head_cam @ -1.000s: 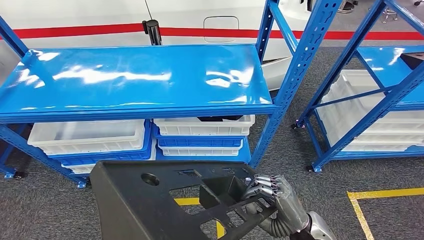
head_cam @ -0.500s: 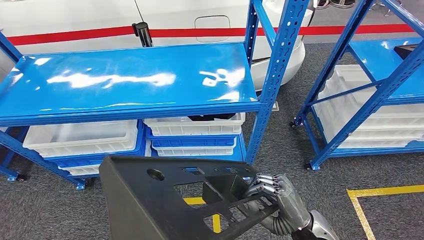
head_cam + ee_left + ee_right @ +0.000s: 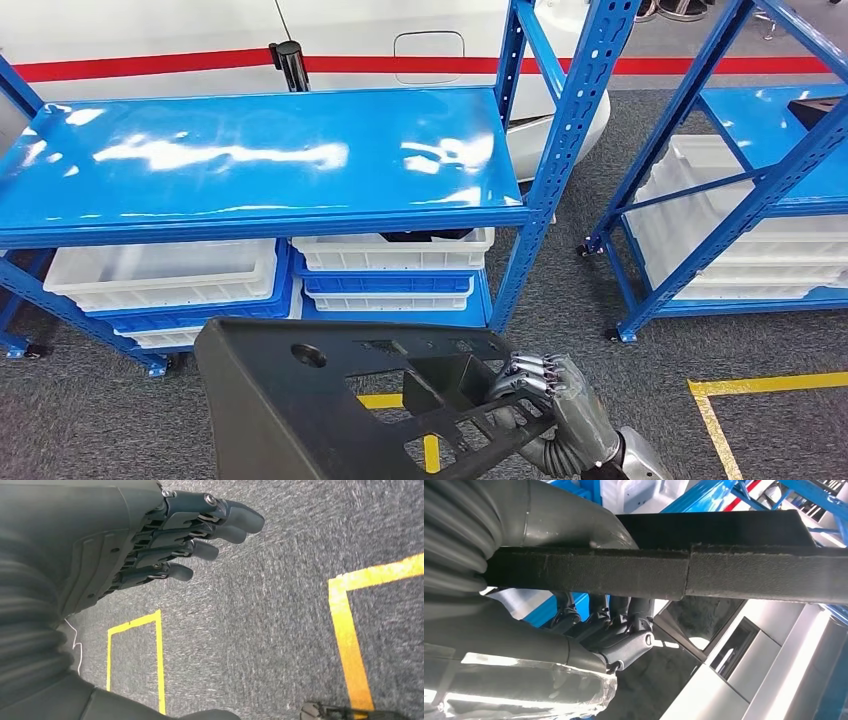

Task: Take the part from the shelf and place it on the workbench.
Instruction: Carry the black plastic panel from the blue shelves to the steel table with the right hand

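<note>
A: Item one: part (image 3: 300, 400), one piece, dark grey moulded panel with a round hole and several rectangular cut-outs. Location?

B: In front of the near shelf (image 3: 260, 160) and below its blue deck, held over the grey carpet. The right hand (image 3: 545, 410) grips its right edge, fingers hooked through the cut-outs. Long axis runs left to right, parallel to the shelf's front edge; the broad face tilts upward.

A: Left hand (image 3: 150, 535)?

B: Holding nothing, fingers extended and slightly apart, hanging over the carpet and yellow floor lines (image 3: 345, 625).

A: Shelving count?

B: Two blue racks: the near shelf and a second rack (image 3: 760, 150) to its right. Under the near shelf's deck, four white bins (image 3: 165, 270) visible, stacked with blue trays. More white bins sit in the second rack.

A: Markings?

B: No legible writing. A white vehicle body with a red stripe (image 3: 400, 65) stands behind the near shelf.
</note>
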`<action>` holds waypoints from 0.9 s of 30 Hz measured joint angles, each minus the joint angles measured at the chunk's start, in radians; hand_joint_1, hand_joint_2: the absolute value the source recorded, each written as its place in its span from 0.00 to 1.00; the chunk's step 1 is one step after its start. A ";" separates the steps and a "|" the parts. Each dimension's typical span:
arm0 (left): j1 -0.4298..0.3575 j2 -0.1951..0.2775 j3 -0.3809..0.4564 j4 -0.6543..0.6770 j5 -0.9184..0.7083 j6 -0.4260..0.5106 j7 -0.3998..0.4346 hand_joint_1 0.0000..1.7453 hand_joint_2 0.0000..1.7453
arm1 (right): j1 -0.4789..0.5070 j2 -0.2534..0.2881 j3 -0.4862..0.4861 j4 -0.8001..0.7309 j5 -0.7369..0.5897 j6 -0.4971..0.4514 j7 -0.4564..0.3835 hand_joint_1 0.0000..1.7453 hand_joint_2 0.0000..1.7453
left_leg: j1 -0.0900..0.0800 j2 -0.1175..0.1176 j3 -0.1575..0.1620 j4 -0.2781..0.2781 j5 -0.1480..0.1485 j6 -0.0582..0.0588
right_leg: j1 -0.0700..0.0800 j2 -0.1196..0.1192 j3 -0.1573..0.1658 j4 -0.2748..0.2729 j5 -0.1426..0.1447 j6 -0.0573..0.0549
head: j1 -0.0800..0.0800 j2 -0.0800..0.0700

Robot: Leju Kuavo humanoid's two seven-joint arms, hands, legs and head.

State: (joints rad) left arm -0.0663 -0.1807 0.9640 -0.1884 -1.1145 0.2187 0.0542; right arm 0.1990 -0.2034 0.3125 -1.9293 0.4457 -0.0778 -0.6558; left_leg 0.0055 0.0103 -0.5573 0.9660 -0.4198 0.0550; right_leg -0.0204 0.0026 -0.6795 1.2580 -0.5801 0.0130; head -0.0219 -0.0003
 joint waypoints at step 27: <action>-0.001 0.006 -0.036 0.000 -0.068 0.003 0.014 0.00 1.00 | 0.008 0.000 -0.011 -0.014 0.019 -0.001 -0.017 1.00 1.00 | 0.007 0.004 -0.004 0.017 -0.005 -0.003 | 0.020 -0.001 0.086 -0.169 0.051 -0.019 | 0.005 0.000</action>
State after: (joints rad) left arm -0.0674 -0.1743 0.9280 -0.1885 -1.1825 0.2216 0.0686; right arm 0.2065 -0.2036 0.3018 -1.9430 0.4643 -0.0790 -0.6727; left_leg 0.0123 0.0141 -0.5610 0.9828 -0.4250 0.0523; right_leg 0.0001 0.0017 -0.5937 1.0889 -0.5288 -0.0059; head -0.0174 -0.0004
